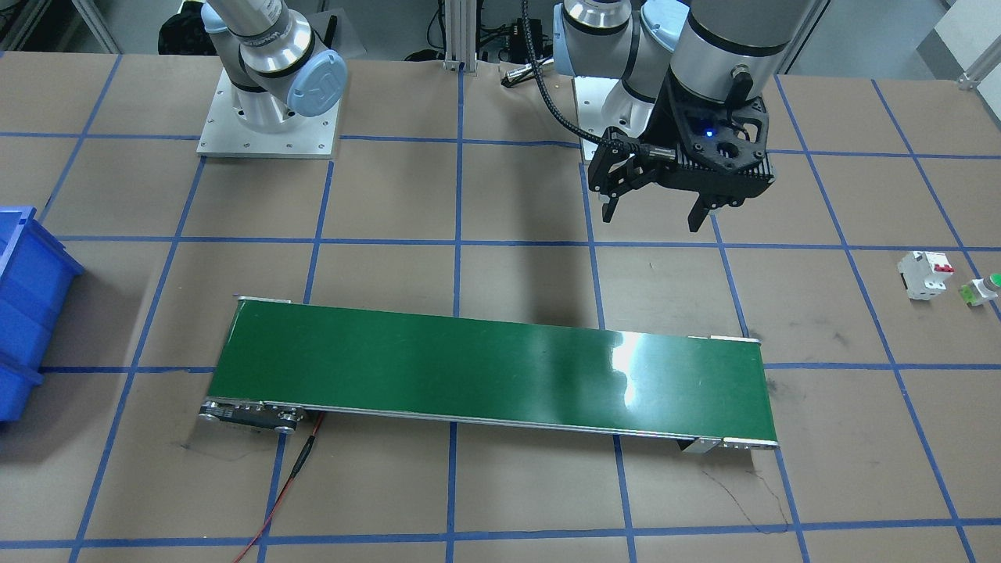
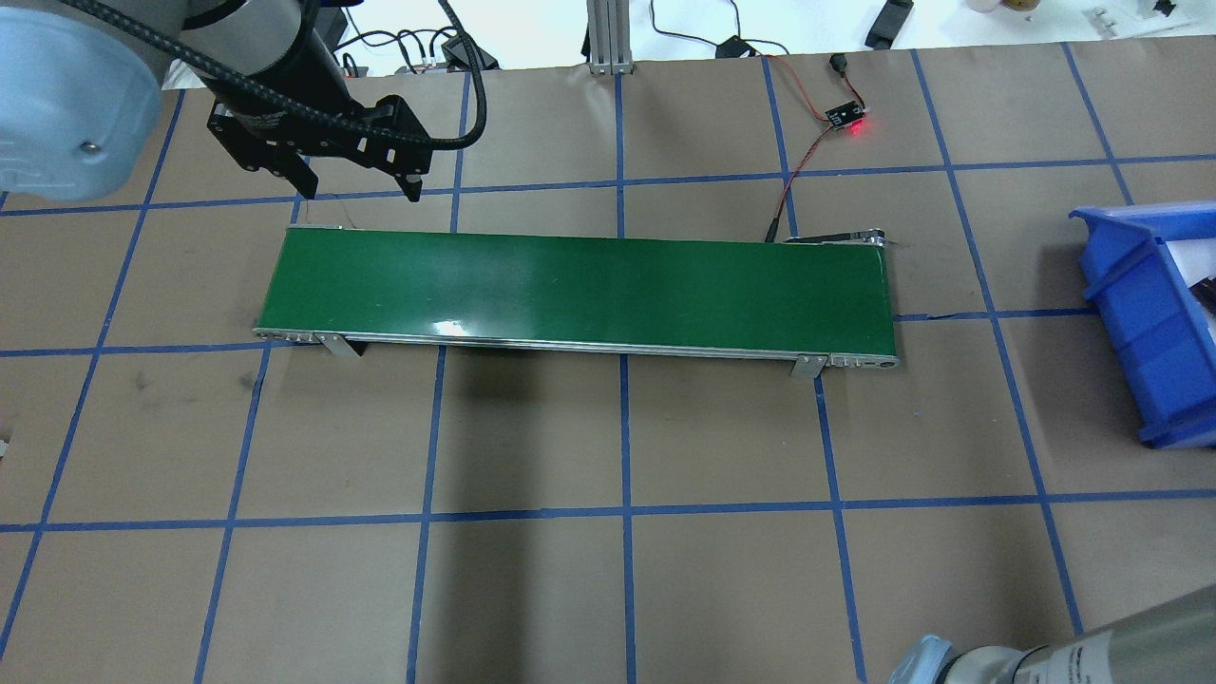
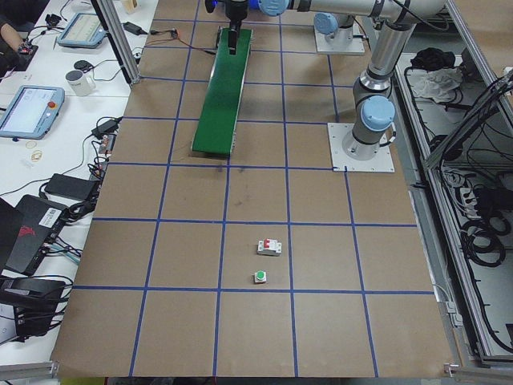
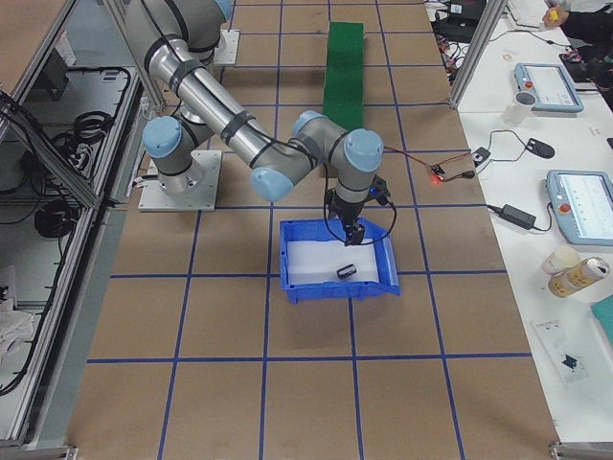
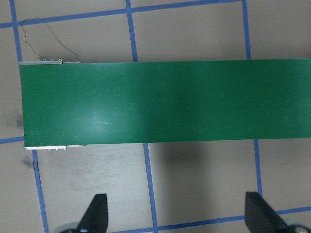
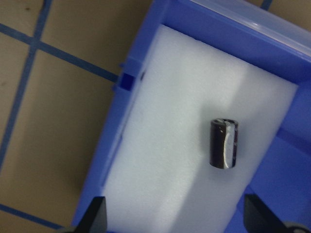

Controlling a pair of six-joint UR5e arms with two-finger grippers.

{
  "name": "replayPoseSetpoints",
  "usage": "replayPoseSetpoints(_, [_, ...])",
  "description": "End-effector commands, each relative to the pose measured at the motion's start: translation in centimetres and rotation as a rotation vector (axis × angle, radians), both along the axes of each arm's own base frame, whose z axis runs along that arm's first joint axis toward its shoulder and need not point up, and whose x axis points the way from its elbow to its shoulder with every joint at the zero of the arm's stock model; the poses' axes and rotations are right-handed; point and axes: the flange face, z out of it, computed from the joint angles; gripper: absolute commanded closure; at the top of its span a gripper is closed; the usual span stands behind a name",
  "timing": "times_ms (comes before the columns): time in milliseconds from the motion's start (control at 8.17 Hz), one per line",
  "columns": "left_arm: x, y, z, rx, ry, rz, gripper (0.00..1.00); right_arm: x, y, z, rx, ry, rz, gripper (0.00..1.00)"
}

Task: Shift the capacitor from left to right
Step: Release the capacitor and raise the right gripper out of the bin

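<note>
**Right wrist-mounted: backing off the binned capacitor [image 6: 224, 143]**

Lies on its side on the white foam [image 6: 165, 145] in the blue bin [image 6: 233, 46], beneath wide-spread, empty right jaws. Looks delivered, so: rise straight up, steering clear of the bin walls and leaving it unnudged. Keep the left jaws, likewise wide and empty above the surface beside the green belt [image 5: 160, 102], parked.

Brown-papered work table beside a cluttered white bench.
The table [image 2: 532, 589] spreads beneath and all round the left claw [image 2: 361, 190], its brown paper squared off by blue tape [image 2: 624, 427] and crossed by soft shadows. Past the claw, beyond the table's far edge, runs a white bench [image 3: 76, 112] carrying tablets [image 3: 30, 111], a mug [image 3: 80, 80] and cables. An aluminium post [image 3: 115, 40] stands at that edge.
</note>
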Motion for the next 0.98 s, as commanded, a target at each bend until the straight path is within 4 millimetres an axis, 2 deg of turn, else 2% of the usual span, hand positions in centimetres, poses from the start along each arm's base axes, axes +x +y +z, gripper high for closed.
replayPoseSetpoints(0, [0.0,0.0,0.0,0.0,0.0,0.0,0.0,12.2,0.3,9.1,-0.014,-0.007,-0.009,0.0])
replayPoseSetpoints(122, [0.0,0.0,0.0,0.0,0.0,0.0,0.0,18.5,1.1,12.5,-0.021,-0.024,-0.082,0.0])
replayPoseSetpoints(245, [-0.1,0.0,0.0,0.0,0.0,-0.002,0.0,24.1,1.8,14.5,-0.023,-0.025,-0.162,0.0])
replayPoseSetpoints(612, [0.0,0.0,0.0,0.0,0.0,0.0,0.0,38.8,4.0,17.0,-0.074,-0.088,-0.27,0.0])
replayPoseSetpoints(735, [0.0,0.0,0.0,0.0,0.0,0.0,0.0,42.1,4.7,16.8,-0.073,-0.073,-0.276,0.0])
replayPoseSetpoints(857, [0.0,0.0,0.0,0.0,0.0,0.0,0.0,44.2,5.2,16.5,-0.072,-0.054,-0.305,0.0])
